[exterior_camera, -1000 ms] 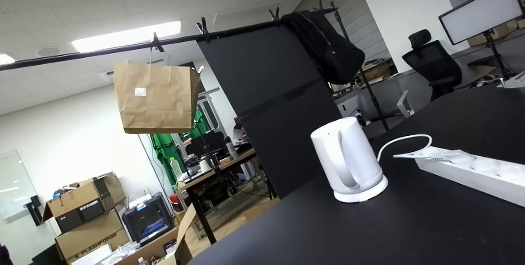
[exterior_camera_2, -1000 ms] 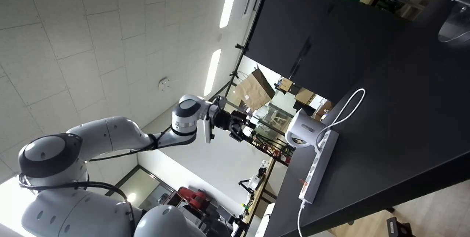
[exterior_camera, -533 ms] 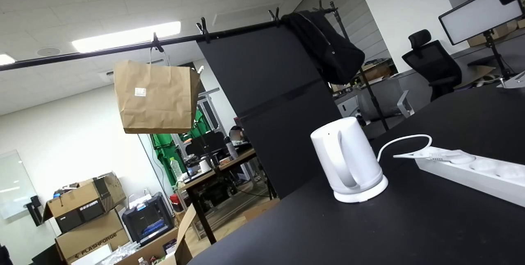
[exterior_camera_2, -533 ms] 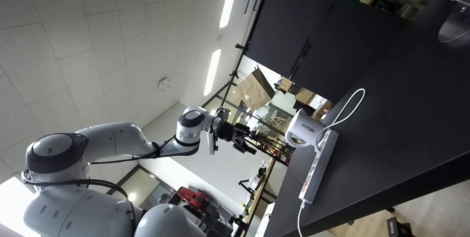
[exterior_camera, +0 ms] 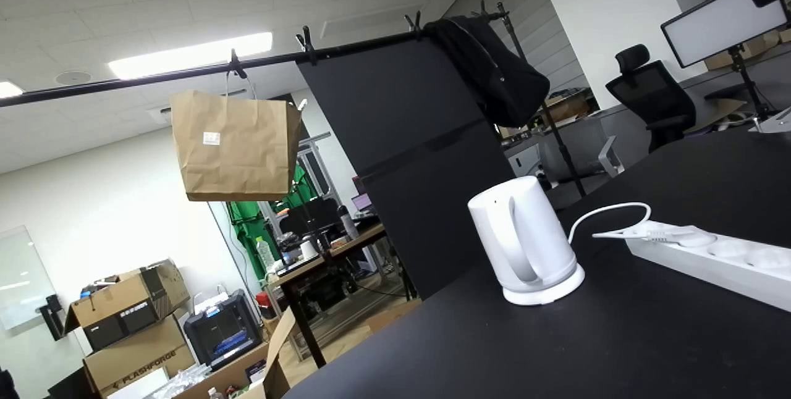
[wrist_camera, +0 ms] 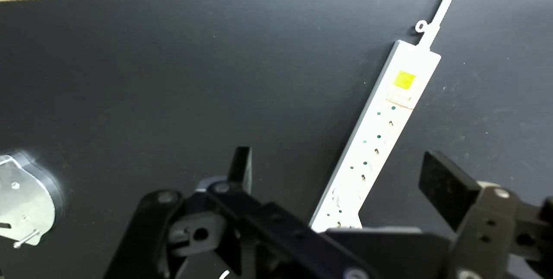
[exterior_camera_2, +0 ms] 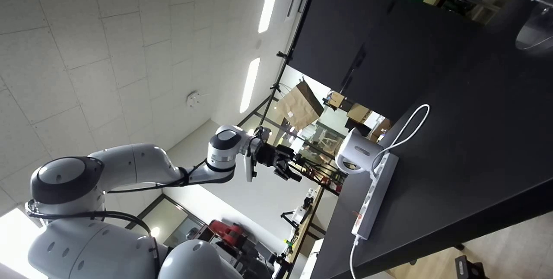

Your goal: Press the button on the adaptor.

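The adaptor [wrist_camera: 376,137], a long, flat, white power strip with a row of round sockets, lay face up on the black tabletop [wrist_camera: 173,76]. In the wrist view it slanted from one o'clock to seven. The button [wrist_camera: 405,80], a yellow square, sat near the one-o'clock end; whether it was pressed in could not be told. A white cable [wrist_camera: 445,2] left that end toward one o'clock. The socket at the opposite end was occupied.

Adaptor [wrist_camera: 375,141] looks smooth plast. & tbl [wrist_camera: 194,76] matt
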Robot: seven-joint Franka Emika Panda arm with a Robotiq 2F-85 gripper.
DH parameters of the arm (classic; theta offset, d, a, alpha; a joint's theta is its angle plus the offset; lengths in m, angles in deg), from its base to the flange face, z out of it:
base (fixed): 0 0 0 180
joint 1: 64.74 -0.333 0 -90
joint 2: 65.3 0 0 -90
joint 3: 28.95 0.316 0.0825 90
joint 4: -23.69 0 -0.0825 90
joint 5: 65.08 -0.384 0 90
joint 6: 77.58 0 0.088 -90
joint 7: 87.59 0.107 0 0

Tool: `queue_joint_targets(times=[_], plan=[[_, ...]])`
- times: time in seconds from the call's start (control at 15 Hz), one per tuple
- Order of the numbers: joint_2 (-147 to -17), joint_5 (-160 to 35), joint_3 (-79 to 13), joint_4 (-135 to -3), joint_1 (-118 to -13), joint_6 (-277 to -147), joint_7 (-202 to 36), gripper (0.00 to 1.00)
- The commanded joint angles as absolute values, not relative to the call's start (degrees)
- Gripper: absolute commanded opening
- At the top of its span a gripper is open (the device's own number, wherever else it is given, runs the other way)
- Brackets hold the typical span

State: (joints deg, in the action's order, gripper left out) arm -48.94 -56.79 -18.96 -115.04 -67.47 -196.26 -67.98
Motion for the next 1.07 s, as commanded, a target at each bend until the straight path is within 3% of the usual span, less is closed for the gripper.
queue_joint_targets(times=[0.0, 0.4, 0.53, 1.0], plan=[[-49.0, -56.7, -19.3, -115.0, -67.8, -196.2, -67.9, 1.00], [-53.5, -54.7, -16.0, -117.2, -68.5, -203.9, -60.0, 1.00], [-56.1, -54.1, -15.2, -117.6, -69.1, -205.2, -58.8, 0.74], [-63.8, -53.1, -15.8, -117.7, -71.4, -212.5, -57.0, 0.25]])
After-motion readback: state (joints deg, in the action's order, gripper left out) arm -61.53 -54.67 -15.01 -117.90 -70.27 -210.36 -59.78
